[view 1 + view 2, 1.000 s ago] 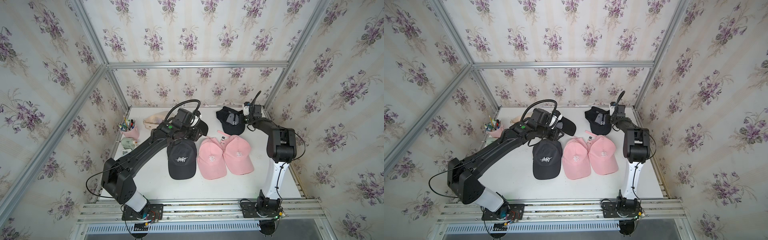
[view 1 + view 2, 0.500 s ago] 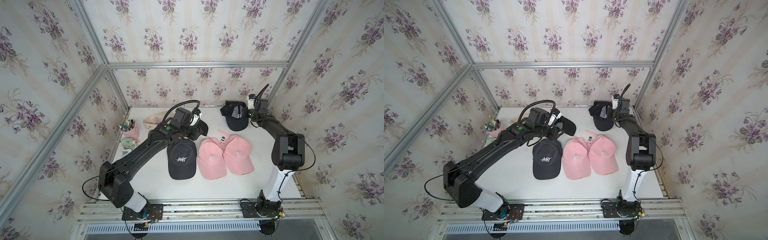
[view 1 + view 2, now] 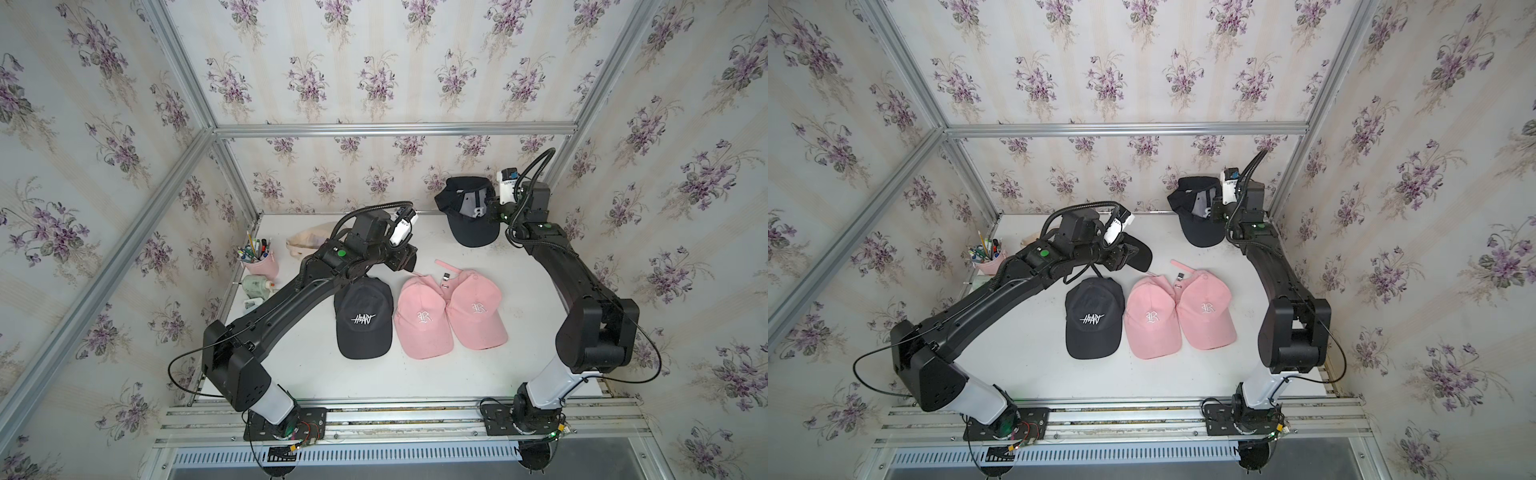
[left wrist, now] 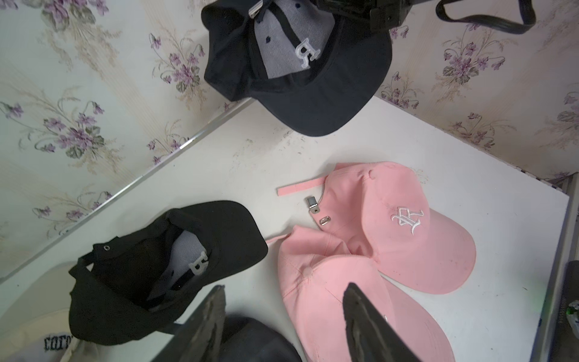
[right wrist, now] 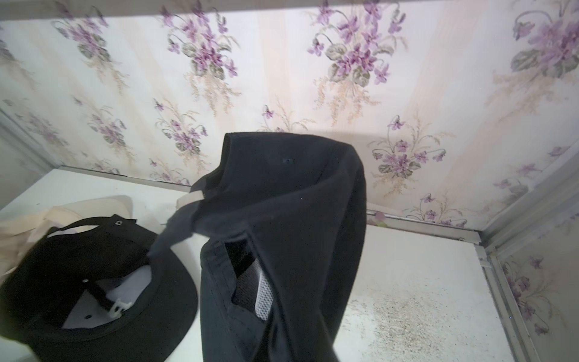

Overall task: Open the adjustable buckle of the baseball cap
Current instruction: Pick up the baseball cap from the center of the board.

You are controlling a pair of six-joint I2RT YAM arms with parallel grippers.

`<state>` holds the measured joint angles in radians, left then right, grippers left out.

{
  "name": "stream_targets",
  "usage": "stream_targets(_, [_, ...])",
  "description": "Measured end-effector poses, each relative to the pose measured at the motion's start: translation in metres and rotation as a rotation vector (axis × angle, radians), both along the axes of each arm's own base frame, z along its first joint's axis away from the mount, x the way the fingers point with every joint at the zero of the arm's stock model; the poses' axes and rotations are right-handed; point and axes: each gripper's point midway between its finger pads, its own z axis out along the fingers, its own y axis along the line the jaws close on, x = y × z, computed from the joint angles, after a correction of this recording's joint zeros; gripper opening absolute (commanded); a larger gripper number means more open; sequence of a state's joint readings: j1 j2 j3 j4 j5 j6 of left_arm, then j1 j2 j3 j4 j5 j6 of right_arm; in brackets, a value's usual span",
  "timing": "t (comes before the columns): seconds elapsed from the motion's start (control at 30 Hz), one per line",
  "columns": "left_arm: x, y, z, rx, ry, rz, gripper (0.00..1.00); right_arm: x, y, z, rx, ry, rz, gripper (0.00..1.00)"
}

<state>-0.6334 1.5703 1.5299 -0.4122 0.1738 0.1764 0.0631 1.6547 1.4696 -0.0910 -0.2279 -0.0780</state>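
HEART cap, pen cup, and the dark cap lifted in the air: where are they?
HEART cap (image 3: 363,319): in a top view, on the white lettering of its front.
pen cup (image 3: 264,268): in a top view, on its pink side wall.
lifted dark cap (image 3: 471,229): in a top view, on its brim.

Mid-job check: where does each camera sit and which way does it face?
Top views: high at the front, looking down and back over the table; left arm and right arm show whole.
Left wrist: above the table, facing the pink caps and far corner; its open fingers show.
Right wrist: facing the back wall, the navy cap close in front; nothing of the robot shows.
Shared: both wrist views show the upturned black cap.
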Motion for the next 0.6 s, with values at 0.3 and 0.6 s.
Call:
stream_targets(0.3, [0.005, -0.002, 0.011, 0.053, -0.163, -0.031, 0.61, -0.069, 0.041, 0.028, 0.005, -0.02, 0.101, 0.0])
stream_targets(0.6, [-0.001, -0.003, 0.022, 0.063, -0.324, -0.069, 0.61, -0.127, 0.067, 0.049, 0.034, -0.042, 0.216, 0.0])
